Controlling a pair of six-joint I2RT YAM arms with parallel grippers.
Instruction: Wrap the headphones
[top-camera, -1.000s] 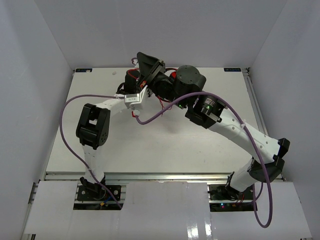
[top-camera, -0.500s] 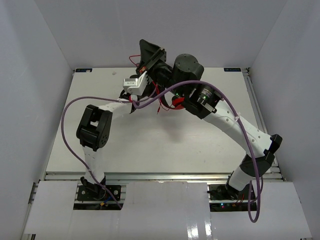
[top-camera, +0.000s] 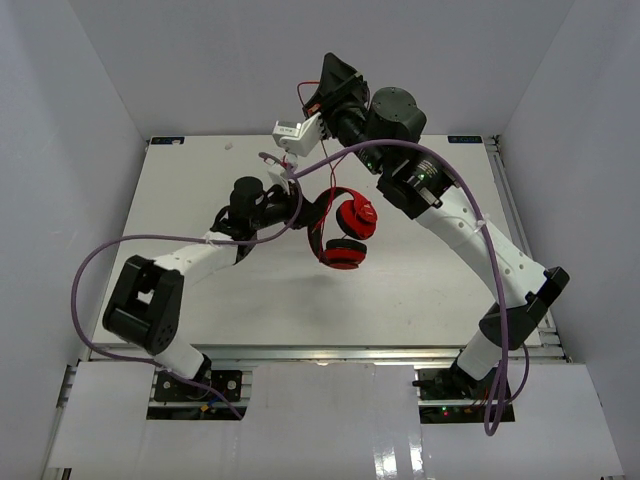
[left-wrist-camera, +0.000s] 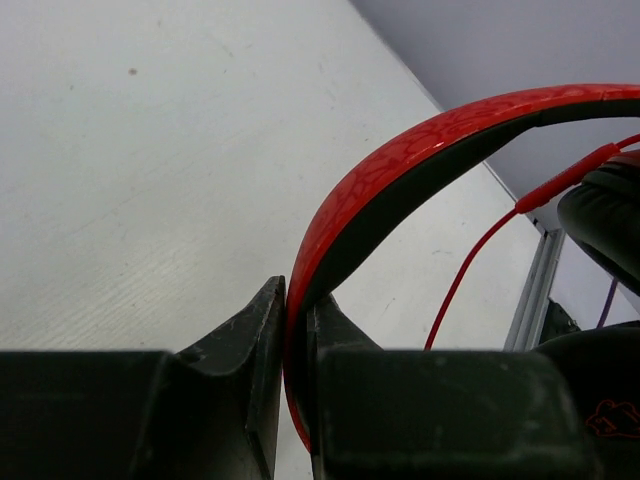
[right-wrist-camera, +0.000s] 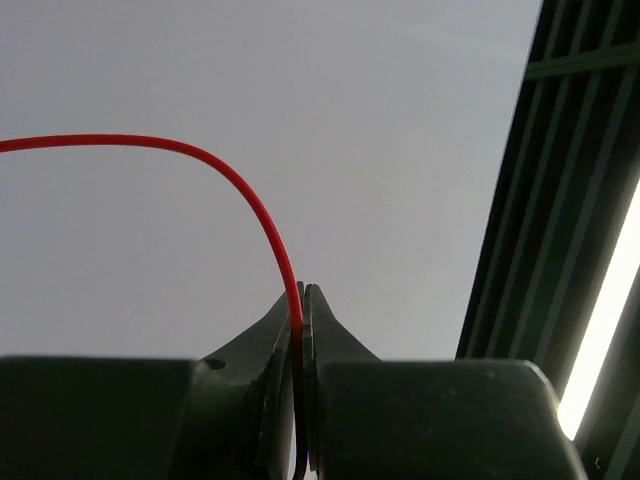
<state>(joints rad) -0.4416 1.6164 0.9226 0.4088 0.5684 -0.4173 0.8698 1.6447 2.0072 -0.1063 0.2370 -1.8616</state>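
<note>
The headphones (top-camera: 348, 235) hang above the middle of the table, with both round red ear cups (top-camera: 356, 216) showing below the headband. My left gripper (top-camera: 305, 208) is shut on the red-and-black headband (left-wrist-camera: 400, 170); both fingers (left-wrist-camera: 255, 320) press the middle of its arch. My right gripper (top-camera: 325, 90) is raised high near the back wall and shut on the thin red cable (right-wrist-camera: 250, 200), which arcs away to the left from the fingertips. In the left wrist view the cable (left-wrist-camera: 480, 250) runs down beside a black ear pad (left-wrist-camera: 610, 210).
The white table (top-camera: 420, 290) is enclosed by white walls on three sides. A metal rail (top-camera: 505, 190) runs along its right edge. Thick purple arm cables (top-camera: 85, 275) loop out at the left and down the right arm (top-camera: 500, 400).
The left arm has stretched out toward the middle, carrying the headphones clear of the arms. The right gripper has moved toward the back wall with the cable.
</note>
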